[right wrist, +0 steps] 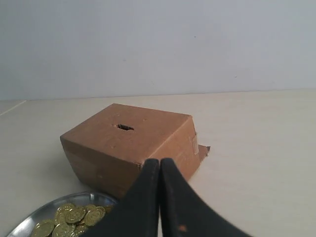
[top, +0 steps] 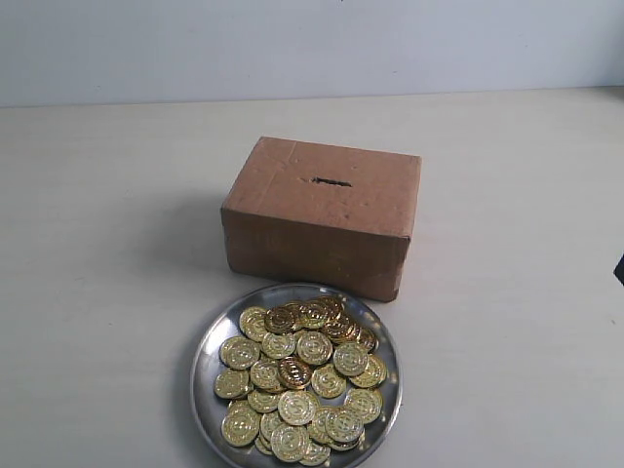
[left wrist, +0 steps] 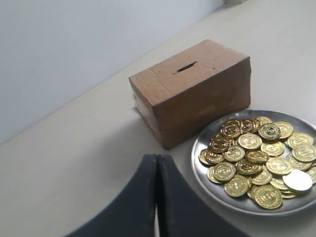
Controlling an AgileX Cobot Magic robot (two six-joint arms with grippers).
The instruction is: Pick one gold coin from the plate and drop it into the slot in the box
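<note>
Nothing's begun, I'd say: the gold coins lie heaped on the plate, just beside the cardboard box mid-bench, away from the wall edge. The box slot waits. Left gripper and right gripper are pinched closed, empty.

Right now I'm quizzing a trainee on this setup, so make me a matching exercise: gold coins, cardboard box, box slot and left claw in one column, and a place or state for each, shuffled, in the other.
Things:
1. gold coins
2. cardboard box
3. box slot
4. left claw

Places or states:
A. shut, with nothing between its fingers
B. heaped in the silver plate
C. a dark slit cut in the top face
D. brown, standing on the table

Pairs: 1-B, 2-D, 3-C, 4-A.
</note>
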